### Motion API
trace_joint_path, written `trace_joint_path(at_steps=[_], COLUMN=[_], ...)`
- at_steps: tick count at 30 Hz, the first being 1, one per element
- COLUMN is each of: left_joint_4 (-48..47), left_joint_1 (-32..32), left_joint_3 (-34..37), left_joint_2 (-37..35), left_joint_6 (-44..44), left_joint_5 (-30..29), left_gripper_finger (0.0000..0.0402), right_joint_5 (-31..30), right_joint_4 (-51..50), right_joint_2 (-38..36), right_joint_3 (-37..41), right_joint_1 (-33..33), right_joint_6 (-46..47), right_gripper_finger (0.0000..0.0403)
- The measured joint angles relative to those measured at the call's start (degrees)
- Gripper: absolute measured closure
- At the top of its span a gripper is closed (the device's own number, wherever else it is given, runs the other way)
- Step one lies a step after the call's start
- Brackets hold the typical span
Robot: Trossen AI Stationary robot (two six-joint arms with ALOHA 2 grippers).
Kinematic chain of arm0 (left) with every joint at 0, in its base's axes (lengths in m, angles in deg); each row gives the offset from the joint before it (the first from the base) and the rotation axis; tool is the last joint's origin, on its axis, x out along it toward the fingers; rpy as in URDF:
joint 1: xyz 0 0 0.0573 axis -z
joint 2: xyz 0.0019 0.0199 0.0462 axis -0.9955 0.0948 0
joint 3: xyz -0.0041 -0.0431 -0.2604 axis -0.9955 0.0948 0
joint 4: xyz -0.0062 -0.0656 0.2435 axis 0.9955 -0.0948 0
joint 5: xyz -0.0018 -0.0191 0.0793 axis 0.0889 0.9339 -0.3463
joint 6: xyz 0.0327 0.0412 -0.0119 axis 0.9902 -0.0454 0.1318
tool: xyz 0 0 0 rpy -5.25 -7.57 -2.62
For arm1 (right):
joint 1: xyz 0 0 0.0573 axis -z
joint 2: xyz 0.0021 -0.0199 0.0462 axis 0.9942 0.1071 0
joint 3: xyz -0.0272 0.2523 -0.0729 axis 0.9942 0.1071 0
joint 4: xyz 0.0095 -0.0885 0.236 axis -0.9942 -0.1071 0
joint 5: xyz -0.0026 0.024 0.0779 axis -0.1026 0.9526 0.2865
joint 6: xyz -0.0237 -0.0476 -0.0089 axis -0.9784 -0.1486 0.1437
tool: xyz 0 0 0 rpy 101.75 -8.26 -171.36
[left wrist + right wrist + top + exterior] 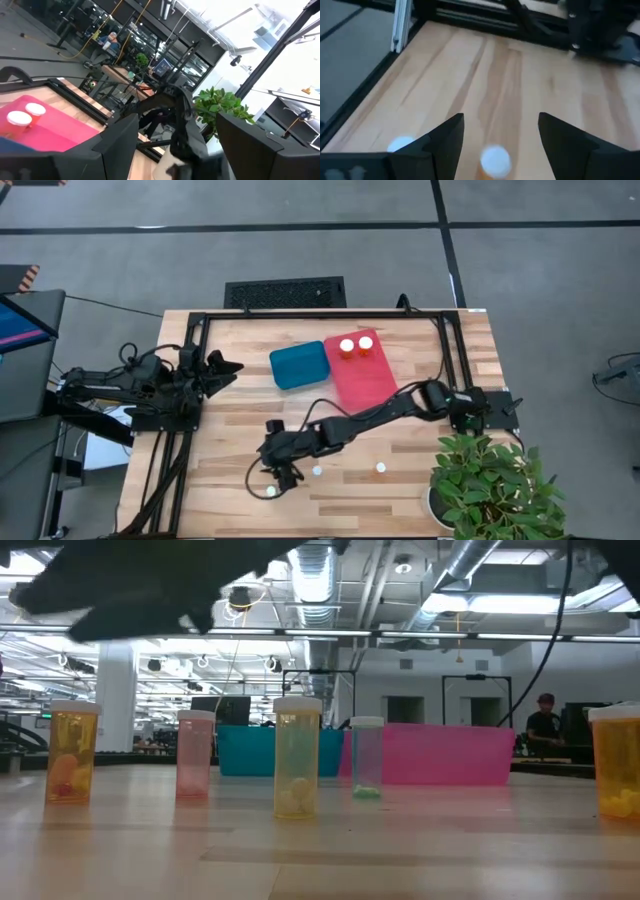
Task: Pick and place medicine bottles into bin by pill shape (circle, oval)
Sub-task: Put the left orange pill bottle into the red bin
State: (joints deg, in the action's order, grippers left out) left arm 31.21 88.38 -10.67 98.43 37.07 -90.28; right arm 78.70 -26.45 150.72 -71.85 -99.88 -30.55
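Small medicine bottles with white caps stand on the wooden table: one (271,491) near the front, one (317,471) and one (381,468) to its right. Two more (346,346) (366,343) stand in the pink bin (362,380), beside the blue bin (300,365). My right gripper (285,474) hangs open above the front bottles. In its wrist view (501,120) one white cap (495,160) shows between the fingers, untouched, and another cap (401,144) shows outside one finger. My left gripper (228,367) waits open at the table's left.
In the low view several bottles of mixed colours stand in a row in front of both bins. A potted plant (490,485) fills the table's near right corner. A black frame (320,313) runs along the far edge. A person (543,720) sits in the room behind.
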Motion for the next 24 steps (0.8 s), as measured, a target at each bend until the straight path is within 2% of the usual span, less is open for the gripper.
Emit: trace_joint_path(at_steps=[6, 9, 24], left_joint_4=[0.1, 0.4, 0.3], left_joint_1=[0.0, 0.0, 0.0], left_joint_3=[0.0, 0.0, 0.0], left_joint_2=[0.1, 0.1, 0.1], left_joint_6=[0.0, 0.0, 0.2], left_joint_5=[0.1, 0.1, 0.2], left_gripper_finger=[0.0142, 0.0142, 0.0142], right_joint_5=[0.0, -0.1, 0.4], right_joint_4=[-13.6, -19.7, -19.7], right_joint_2=[5.5, 6.5, 7.5], right_joint_3=[-12.0, -14.6, -15.0], right_joint_1=[0.4, 0.5, 1.3], right_joint_6=[0.0, -0.4, -1.2], right_gripper_finger=[0.0138, 0.0138, 0.0138])
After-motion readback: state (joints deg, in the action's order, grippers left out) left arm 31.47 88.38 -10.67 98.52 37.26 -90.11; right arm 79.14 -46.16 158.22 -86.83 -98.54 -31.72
